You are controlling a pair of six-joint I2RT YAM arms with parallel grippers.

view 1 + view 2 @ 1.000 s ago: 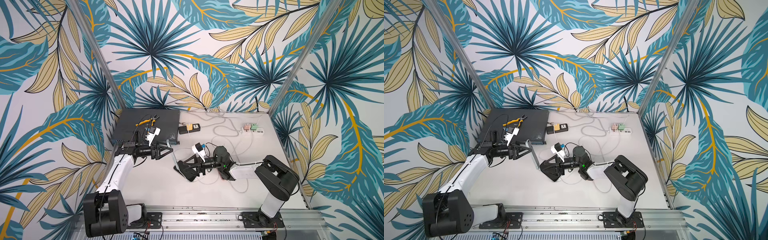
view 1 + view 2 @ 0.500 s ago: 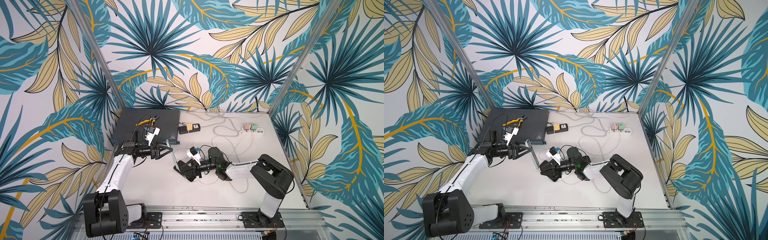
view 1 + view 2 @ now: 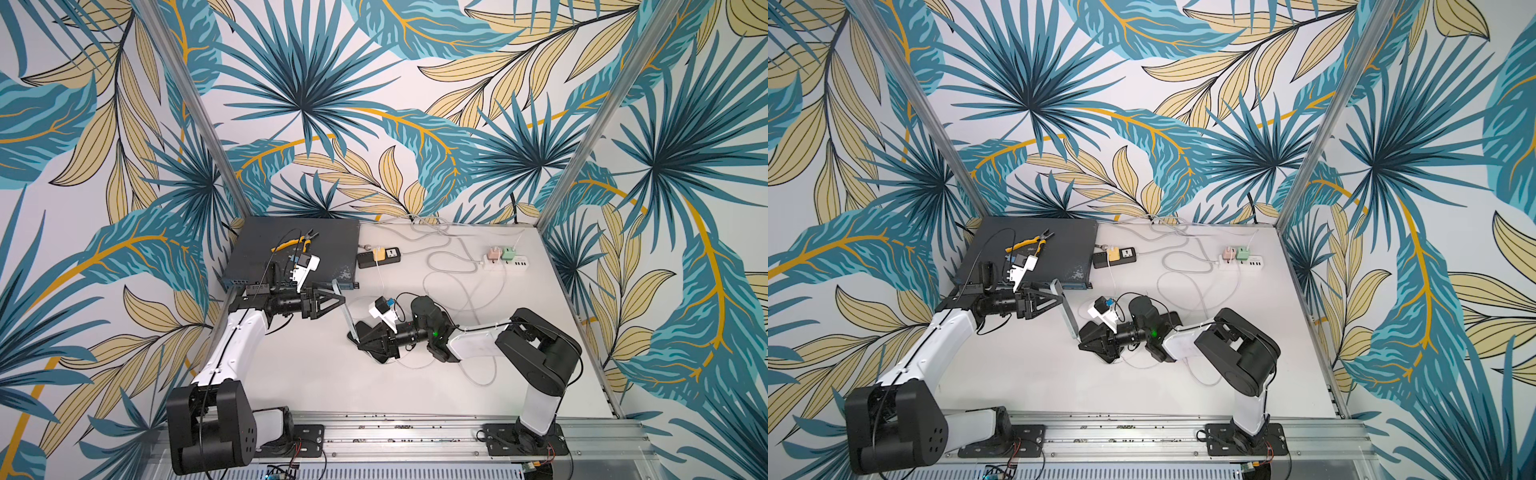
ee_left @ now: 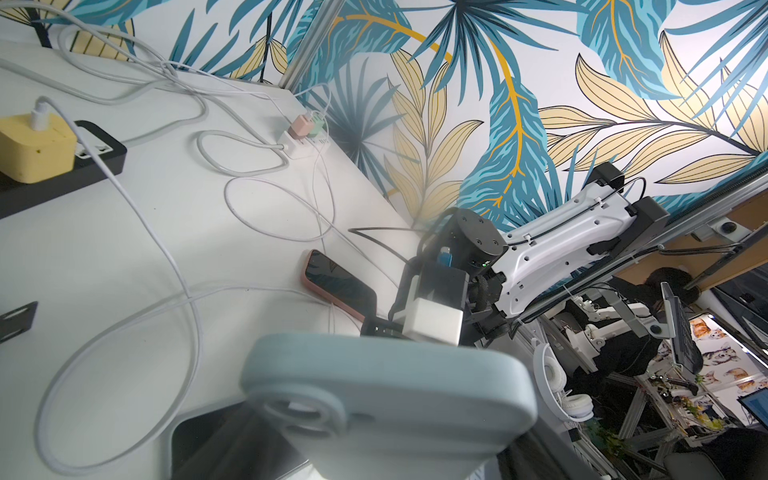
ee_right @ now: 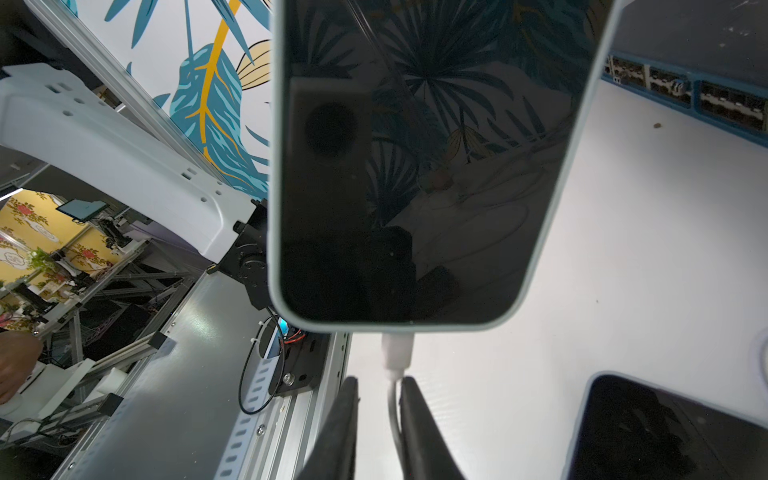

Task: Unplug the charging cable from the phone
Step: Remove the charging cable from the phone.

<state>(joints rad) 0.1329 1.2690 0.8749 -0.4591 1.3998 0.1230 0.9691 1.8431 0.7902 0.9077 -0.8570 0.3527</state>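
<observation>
The phone [image 5: 419,166] is pale blue with a black screen; charging cable [image 5: 397,353] white, fingers [image 5: 345,415] black.

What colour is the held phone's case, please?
Pale blue-grey phone case; left wrist view shows it best.

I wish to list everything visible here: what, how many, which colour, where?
phone: one, pale blue case, held between the arms
charging cable: one, white, plugged into that phone
second phone: one, coral case, flat on table
network switch: one, dark grey, back left
pliers: one, yellow handles, on the switch
black power strip: one, back centre, carrying yellow adapter
white power strip: one, back right, carrying pink adapter and green adapter
loose cables: several, white, looped on table
left gripper: jaws shut on the phone
right gripper: jaws flank the cable
</observation>
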